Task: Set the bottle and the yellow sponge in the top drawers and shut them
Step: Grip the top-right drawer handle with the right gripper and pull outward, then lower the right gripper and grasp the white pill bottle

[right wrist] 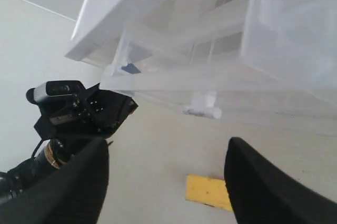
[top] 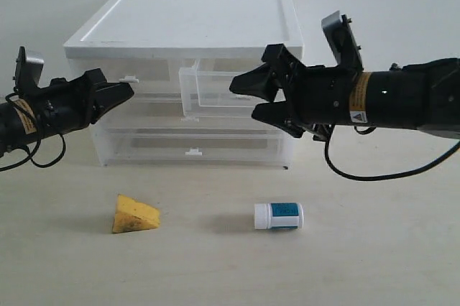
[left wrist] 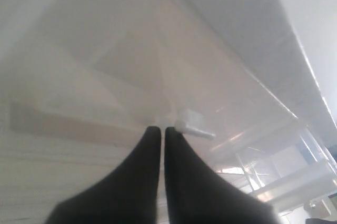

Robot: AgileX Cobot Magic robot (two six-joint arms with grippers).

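Toward the left of the exterior view, we see the left gripper (top: 126,93) clenched, its tips just below the small tab handle (top: 128,77) of the left top drawer (top: 151,70), which sits shut; only the left wrist view shows its two fingers (left wrist: 142,171) pressed together with nothing between them, the tab just beside their tips; on the table (top: 374,270) lie one yellow sponge (top: 135,215) and, well apart to its right, one bottle (top: 279,215) on its side, both outside the chest (top: 187,26); we count two top drawers, and the right top drawer (top: 215,90) stands pulled out; the right gripper (top: 246,99) hangs released and empty just beside it; the right wrist view adds the sponge lying beyond its spread fingers (right wrist: 253,182); the bottle shows in the exterior view alone.
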